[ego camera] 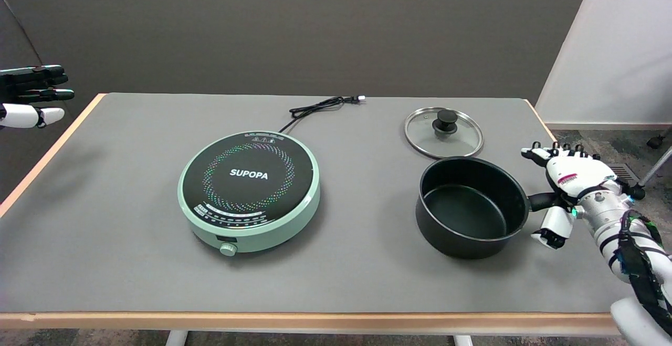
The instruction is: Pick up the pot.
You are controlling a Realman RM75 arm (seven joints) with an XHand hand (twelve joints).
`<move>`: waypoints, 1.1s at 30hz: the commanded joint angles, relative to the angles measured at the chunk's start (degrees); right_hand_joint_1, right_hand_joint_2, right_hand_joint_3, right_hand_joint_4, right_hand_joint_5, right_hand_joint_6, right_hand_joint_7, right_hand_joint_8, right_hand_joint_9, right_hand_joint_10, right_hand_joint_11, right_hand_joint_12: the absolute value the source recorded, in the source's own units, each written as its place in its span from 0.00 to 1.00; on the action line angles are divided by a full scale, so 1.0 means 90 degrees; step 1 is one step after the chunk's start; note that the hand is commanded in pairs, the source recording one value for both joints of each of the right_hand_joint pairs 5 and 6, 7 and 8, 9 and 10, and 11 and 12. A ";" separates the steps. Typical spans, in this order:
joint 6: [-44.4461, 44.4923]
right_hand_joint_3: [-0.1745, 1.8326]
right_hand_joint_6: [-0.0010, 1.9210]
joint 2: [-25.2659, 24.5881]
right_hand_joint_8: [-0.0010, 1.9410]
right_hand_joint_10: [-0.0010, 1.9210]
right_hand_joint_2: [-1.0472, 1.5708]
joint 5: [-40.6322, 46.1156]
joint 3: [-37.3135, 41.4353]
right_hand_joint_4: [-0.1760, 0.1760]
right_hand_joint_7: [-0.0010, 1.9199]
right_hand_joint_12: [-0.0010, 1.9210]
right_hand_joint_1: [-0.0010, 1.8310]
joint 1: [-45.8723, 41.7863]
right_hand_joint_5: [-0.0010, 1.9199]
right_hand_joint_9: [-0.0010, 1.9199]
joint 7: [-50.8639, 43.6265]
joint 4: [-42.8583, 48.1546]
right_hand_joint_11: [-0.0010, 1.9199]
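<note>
Head view.
Pot (pixel 470 207): black, lidless, standing on the right of the bench (pixel 131 262); its handle points right, toward the reaching arm.
Right hand (pixel 569 191): at the handle, fingers spread above it and thumb below, apparently set to close; a firm hold cannot be told.
Glass lid (pixel 443 132): flat, just behind the pot.
Induction cooker (pixel 249 188): centre, well apart, cord (pixel 320 107) trailing back.
</note>
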 commanded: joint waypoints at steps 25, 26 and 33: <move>-0.0410 0.93 0.39 0.0075 0.39 0.39 0.11 0.0398 -0.0074 1.00 0.39 0.39 0.67 -0.0048 0.39 0.39 -0.0666 0.0081 0.39; -0.0393 0.94 0.42 0.0075 0.41 0.42 0.12 0.0398 -0.0071 0.96 0.42 0.42 0.67 -0.0046 0.42 0.42 -0.0666 0.0081 0.42; -0.0363 0.99 0.47 0.0085 0.47 0.47 0.12 0.0398 -0.0035 0.69 0.47 0.47 0.67 -0.0031 0.47 0.47 -0.0666 0.0073 0.47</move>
